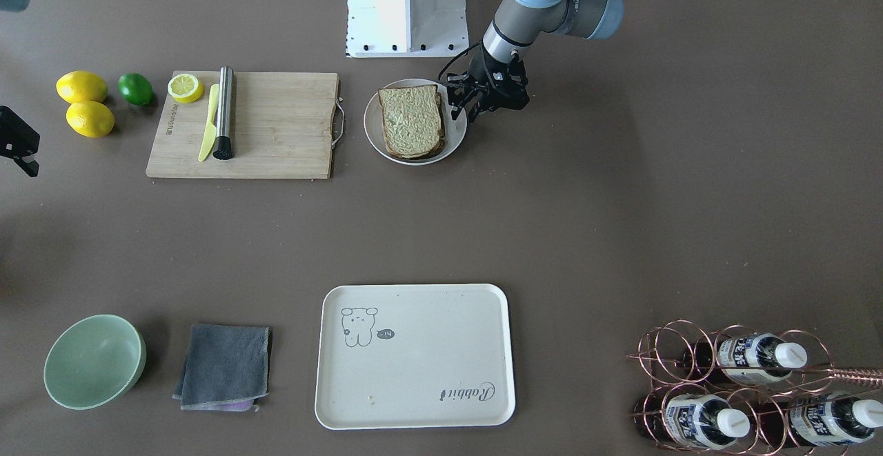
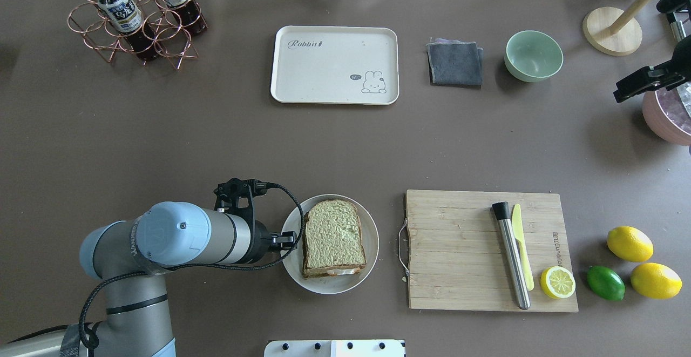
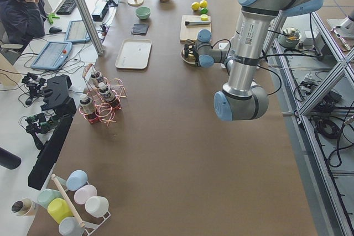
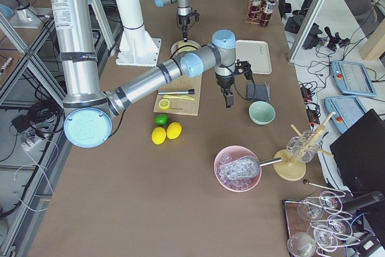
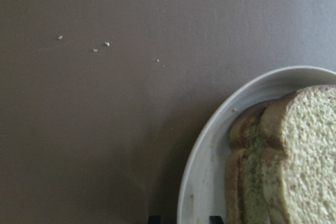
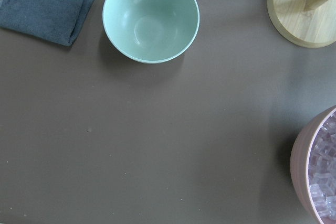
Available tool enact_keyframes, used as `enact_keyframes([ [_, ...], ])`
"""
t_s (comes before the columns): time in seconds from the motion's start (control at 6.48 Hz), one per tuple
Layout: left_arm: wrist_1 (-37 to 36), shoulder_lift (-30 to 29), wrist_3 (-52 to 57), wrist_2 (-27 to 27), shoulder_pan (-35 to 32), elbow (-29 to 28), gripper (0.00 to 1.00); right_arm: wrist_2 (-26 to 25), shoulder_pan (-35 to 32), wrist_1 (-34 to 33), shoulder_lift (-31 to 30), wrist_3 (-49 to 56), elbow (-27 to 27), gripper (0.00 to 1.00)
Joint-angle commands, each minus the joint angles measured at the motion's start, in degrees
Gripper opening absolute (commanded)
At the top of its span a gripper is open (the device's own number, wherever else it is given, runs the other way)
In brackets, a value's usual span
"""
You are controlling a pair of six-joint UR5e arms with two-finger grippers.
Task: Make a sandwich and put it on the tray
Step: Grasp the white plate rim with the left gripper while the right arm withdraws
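Your left gripper (image 1: pixel 468 107) hangs at the 9 o'clock edge of the white plate (image 2: pixel 371 238), pointing down with its jaws apart and the rim between them. In the wrist view its two dark fingertips (image 5: pixel 216 218) show on either side of the plate's rim, and you cannot tell whether they touch it.

Read the overhead view as a clock with the table's middle at the centre, and that plate is at 6 o'clock. The sandwich (image 2: pixel 332 233) lies flat on it, the top slice squared over the bottom one. A sliver of white shows between the slices at the 6 o'clock edge.

The tray (image 2: pixel 324 76) sits at 12 o'clock, well apart from the plate, with its script at the left and a small animal drawing at the right.

Moving right, a folded grey cloth (image 2: pixel 455 64) is at 1 o'clock and a green bowl (image 2: pixel 534 55) at 2.

The wooden cutting board (image 2: pixel 453 249) is at 4 o'clock. It carries a steel rod (image 2: pixel 510 260), a yellow-green knife (image 2: pixel 521 249) just beside the rod, and a lemon half (image 2: pixel 557 282). Past the board lie a lime (image 2: pixel 605 283) and two lemons (image 2: pixel 629 243).

Your right gripper (image 2: pixel 626 89) hovers near 3 o'clock, close to a pink bowl (image 2: pixel 666 122) of ice. Its jaws are wide apart.
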State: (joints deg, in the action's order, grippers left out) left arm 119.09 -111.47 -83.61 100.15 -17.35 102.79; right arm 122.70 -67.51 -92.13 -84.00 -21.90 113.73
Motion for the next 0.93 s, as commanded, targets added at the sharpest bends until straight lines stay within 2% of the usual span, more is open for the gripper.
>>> enact_keyframes([
  [0.0,0.0,-0.2,0.1,0.0,0.0,0.1,0.00,0.1,-0.3,0.0,0.0,0.0,0.0,1.00],
  [0.31,-0.1,-1.1,0.3,0.7,-1.5,0.0,0.00,0.2,-0.3,0.5,-1.2,0.4,0.0,1.00],
  [0.46,-0.4,-2.7,0.5,0.8,-4.5,-0.2,0.00,0.1,-0.3,0.5,-1.4,0.8,0.0,1.00],
  [0.77,-0.6,-7.3,6.4,8.8,-14.5,-5.4,0.00,0.0,-0.4,0.5,-2.4,0.8,0.0,1.00],
])
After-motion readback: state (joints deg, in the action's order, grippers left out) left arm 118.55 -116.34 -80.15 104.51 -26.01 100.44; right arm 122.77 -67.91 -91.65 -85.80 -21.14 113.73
